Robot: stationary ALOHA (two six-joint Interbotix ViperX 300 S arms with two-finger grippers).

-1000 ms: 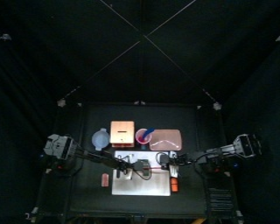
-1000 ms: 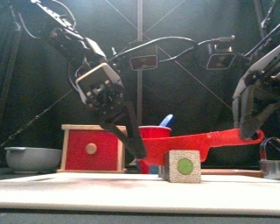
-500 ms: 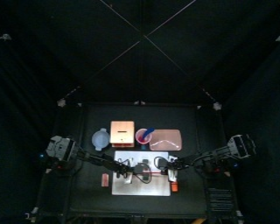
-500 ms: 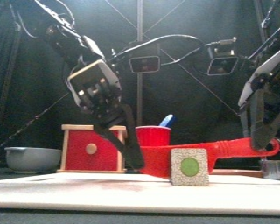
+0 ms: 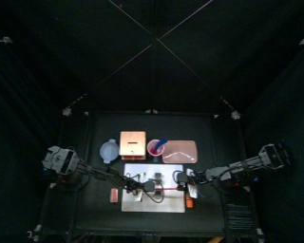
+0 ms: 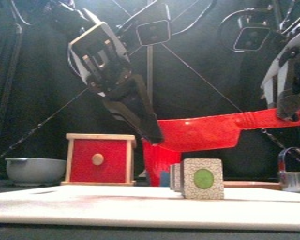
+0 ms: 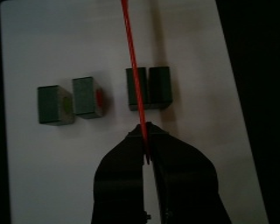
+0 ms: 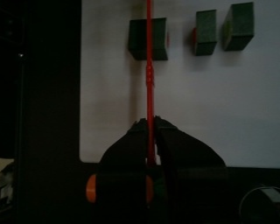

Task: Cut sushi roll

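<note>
While clamped, both pincers (image 7: 143,133) (image 8: 150,125) on knife (image 6: 209,131).

The left arm (image 5: 79,169) reaches in from the bench's left edge and slants down toward the middle. Its gripper (image 7: 143,133) has both fingers (image 7: 122,162) pinched on the thin edge of a red knife (image 6: 209,129), which runs straight out ahead of them. The right arm (image 5: 250,167) comes in from the bench's right edge, its wrist raised well above the bench. The right gripper (image 8: 150,125) has its fingers (image 8: 178,149) nearly closed on the same knife's other end. Both grippers point inward, facing each other across the bench.
</note>
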